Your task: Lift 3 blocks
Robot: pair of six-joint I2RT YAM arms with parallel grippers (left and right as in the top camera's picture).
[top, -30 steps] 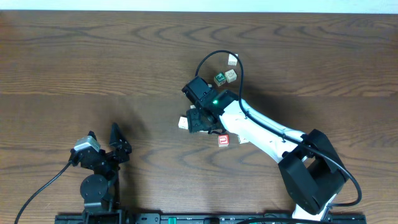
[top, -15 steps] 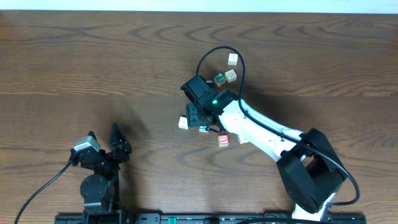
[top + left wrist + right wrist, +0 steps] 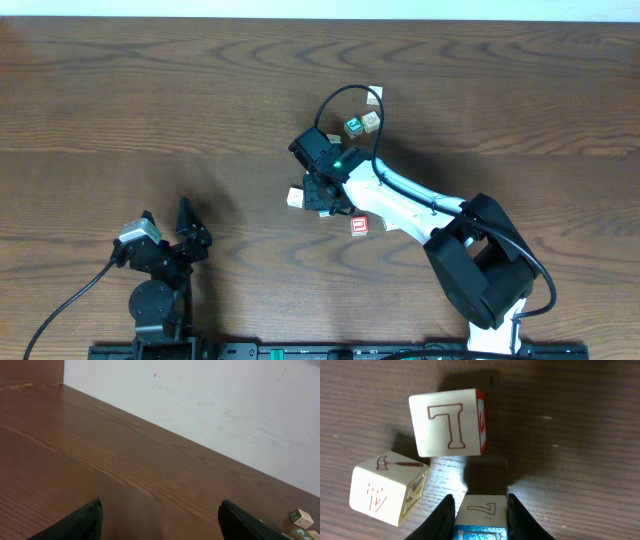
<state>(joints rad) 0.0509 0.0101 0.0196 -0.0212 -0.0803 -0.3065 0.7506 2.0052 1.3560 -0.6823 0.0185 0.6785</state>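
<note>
Right now my right gripper is clamped on the blue-faced cube, one finger pressed to each side of it. Its cream top bears a red-outlined letter, and its blue face is turned toward my wrist camera. From above, that cube is partly hidden under my right gripper, a little right of the middle of the table. I cannot tell whether it has left the wood.

Just past my fingertips the wrist view shows two more cubes on the table. One is a letter cube with a large red-outlined letter on top and a red-edged side. The other is a hammer cube with a small hammer picture, and it sits tilted beside the first.

From above, a pale cream cube lies just beside my right gripper on the side toward the table's left edge. I cannot tell which of the two wrist-view cubes it is.

The red-faced cube rests close against my right arm on the side toward the near edge.

Toward the far edge sit a green-faced cube and a cream cube, touching or nearly so.

My left gripper rests near the near edge on the left, its jaws wide apart and holding nothing.
</note>
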